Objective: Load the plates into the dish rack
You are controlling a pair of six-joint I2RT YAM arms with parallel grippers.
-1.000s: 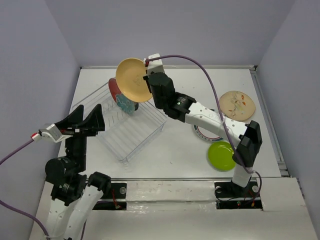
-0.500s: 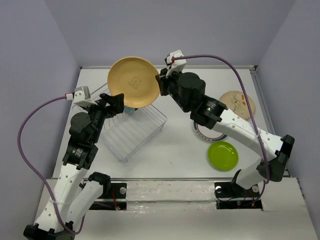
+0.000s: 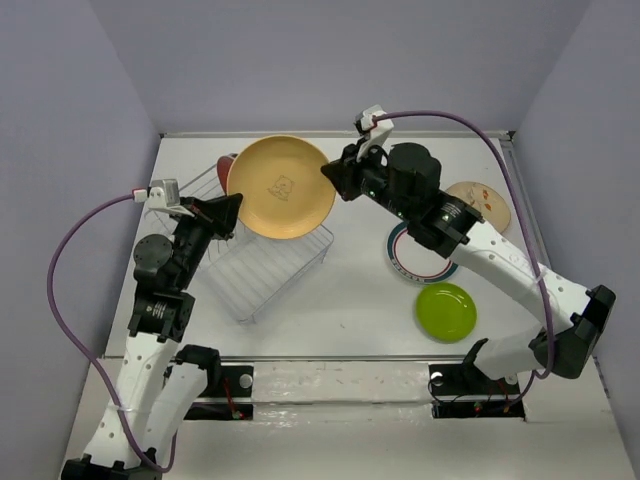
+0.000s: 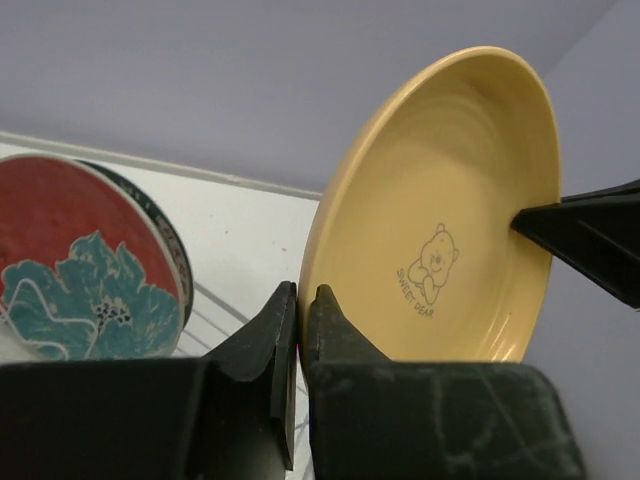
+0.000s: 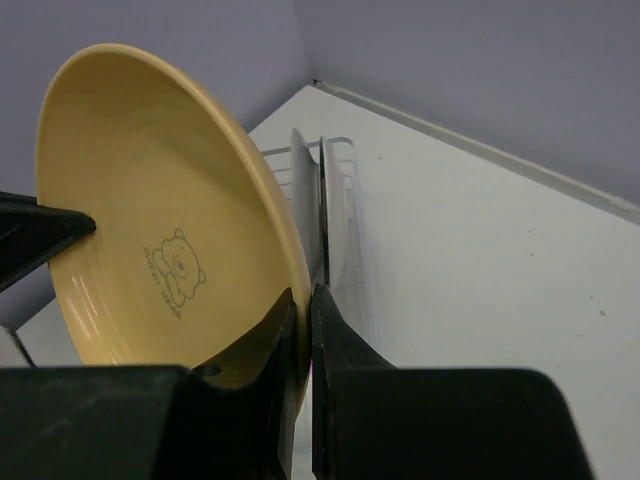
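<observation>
The orange-yellow plate [image 3: 283, 187] hangs tilted on edge above the far end of the dish rack [image 3: 262, 275], its bear print facing the camera. My right gripper [image 3: 328, 172] is shut on its right rim, and my left gripper [image 3: 236, 206] is shut on its left rim. The left wrist view shows the plate [image 4: 440, 220] pinched at its lower rim by my left gripper [image 4: 300, 295]. In the right wrist view the plate [image 5: 170, 200] is clamped by my right gripper [image 5: 303, 295]. A red plate with a teal flower [image 4: 80, 270] stands in the rack.
A white plate with a dark teal rim [image 3: 415, 262] lies under the right arm. The lime green plate [image 3: 445, 311] is in front of it. The beige speckled plate [image 3: 482, 203] is at the far right. Another dark-rimmed plate [image 4: 170, 245] stands behind the red one.
The left arm swung up to the plate and its jaws went from open to shut on the left rim. The right arm carried the plate rightward and turned it.
</observation>
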